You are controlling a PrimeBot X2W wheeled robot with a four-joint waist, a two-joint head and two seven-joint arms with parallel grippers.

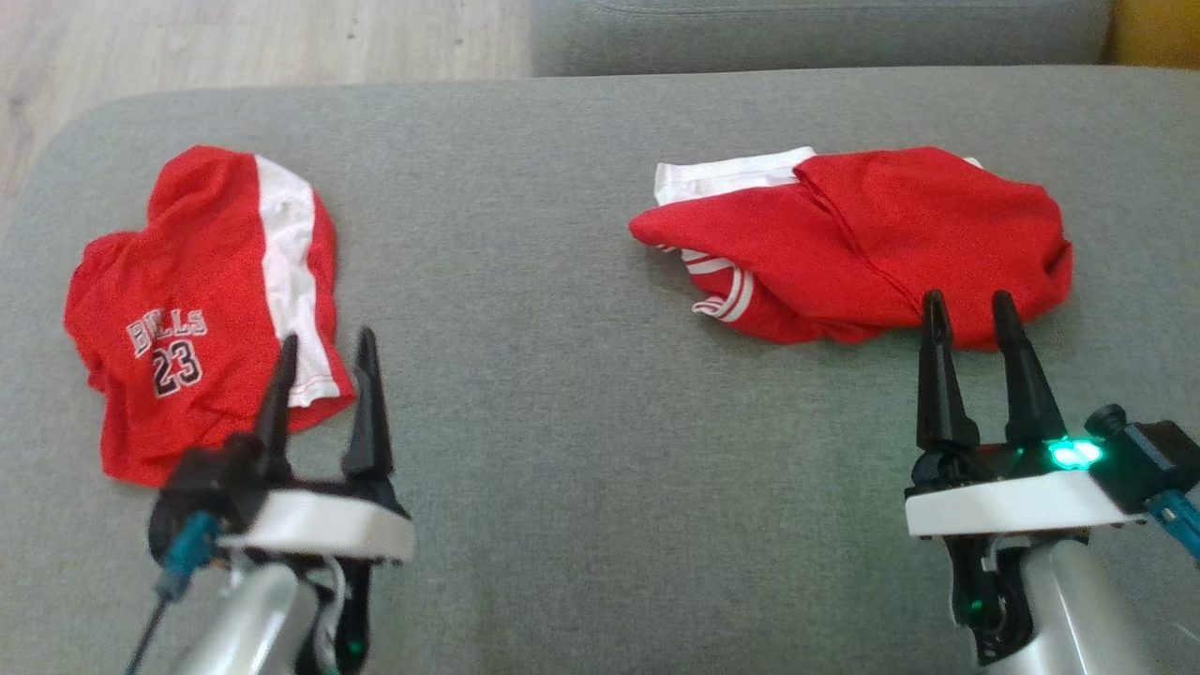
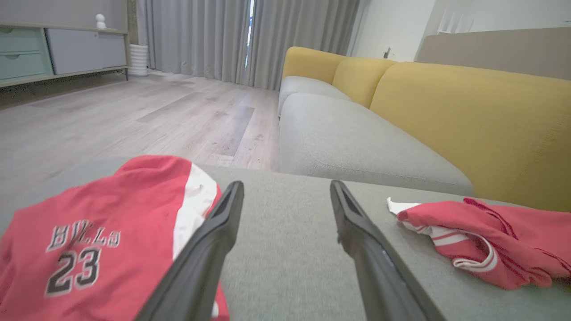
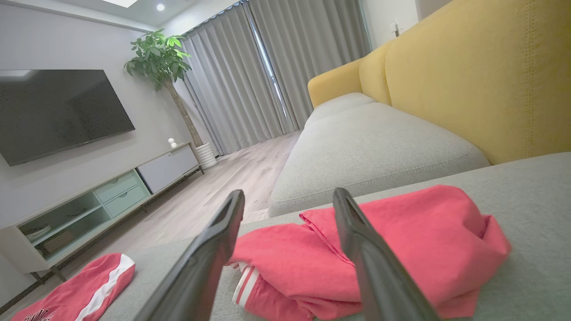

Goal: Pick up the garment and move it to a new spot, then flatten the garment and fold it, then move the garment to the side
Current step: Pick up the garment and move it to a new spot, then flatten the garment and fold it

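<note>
grey cushion [image 1: 581, 394] bore the bulls 23 garment [image 1: 187, 309] at its left end and the folded red garment [image 1: 872, 244] on its right half.
the bulls 23 garment lay bunched; my left gripper [image 1: 325, 337] was above that same end of the cushion, fingers spread wide and holding nothing, one finger across the white stripe. my right gripper [image 1: 968, 298] stood over the cushion's near right, fingers wide apart, tips at the folded red garment's edge, gripping nothing. wood floor [image 1: 234, 37] and a yellow-backed sofa [image 2: 468, 111] lay beyond the cushion's far side.
</note>
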